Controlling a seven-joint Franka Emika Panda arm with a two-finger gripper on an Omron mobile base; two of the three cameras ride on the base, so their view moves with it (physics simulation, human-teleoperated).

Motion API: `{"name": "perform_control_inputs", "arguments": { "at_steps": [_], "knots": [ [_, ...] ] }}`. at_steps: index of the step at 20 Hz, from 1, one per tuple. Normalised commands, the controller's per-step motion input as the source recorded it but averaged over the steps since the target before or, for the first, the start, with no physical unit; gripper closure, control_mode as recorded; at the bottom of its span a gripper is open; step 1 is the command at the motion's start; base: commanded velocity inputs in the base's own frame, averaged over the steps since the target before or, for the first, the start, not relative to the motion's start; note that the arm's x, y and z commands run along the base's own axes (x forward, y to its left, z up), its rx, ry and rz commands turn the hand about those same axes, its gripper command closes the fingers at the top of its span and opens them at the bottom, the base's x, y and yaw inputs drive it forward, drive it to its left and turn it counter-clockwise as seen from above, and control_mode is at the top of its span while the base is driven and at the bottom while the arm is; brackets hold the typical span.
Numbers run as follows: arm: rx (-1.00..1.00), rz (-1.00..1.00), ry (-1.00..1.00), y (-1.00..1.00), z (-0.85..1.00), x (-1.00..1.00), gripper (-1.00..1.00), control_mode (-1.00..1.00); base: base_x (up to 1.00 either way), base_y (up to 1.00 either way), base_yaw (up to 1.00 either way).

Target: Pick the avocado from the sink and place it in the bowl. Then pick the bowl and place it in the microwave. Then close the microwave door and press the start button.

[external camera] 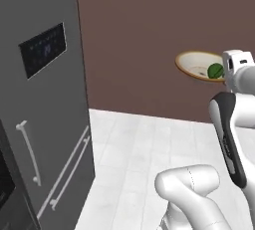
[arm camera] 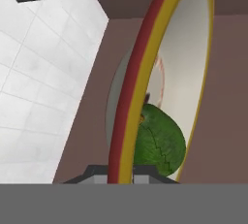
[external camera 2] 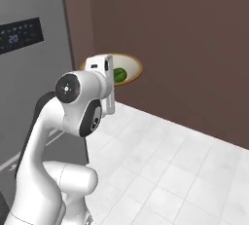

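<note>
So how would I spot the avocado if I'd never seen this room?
Find the tall grey fridge, then the white robot arm beside it. Its end effector holds up a tan-rimmed bowl against the brown wall. The avocado is the small dark-green ball inside.

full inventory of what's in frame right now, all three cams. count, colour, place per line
bowl: 1, tan rim, cream inside, held up in the air in front of the brown wall, gripped by its rim
avocado: 1, dark green, lying inside the bowl
fridge: 1, grey, left side, with long handles and a dark display panel
wall: 1, brown, behind the bowl
floor: white tiles, below
arm: 1, white with dark joints, rising from the base
gripper: 1, dark fingertips either side of the bowl's rim, shut on it
</note>
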Motion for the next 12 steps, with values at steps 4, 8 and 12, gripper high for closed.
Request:
{"name": "perform_control_inputs", "arguments": {
  "at_steps": [4,8,12],
  "knots": [
    [0.0,0.0,0.0,0.0,0.0,0.0,1.0,1.0,-0.16,0.09,0.53],
    [0.0,0.0,0.0,0.0,0.0,0.0,1.0,1.0,-0.36,0.01,0.51],
    [0.0,0.0,0.0,0.0,0.0,0.0,1.0,1.0,-0.39,0.05,0.42]
  ]
}}
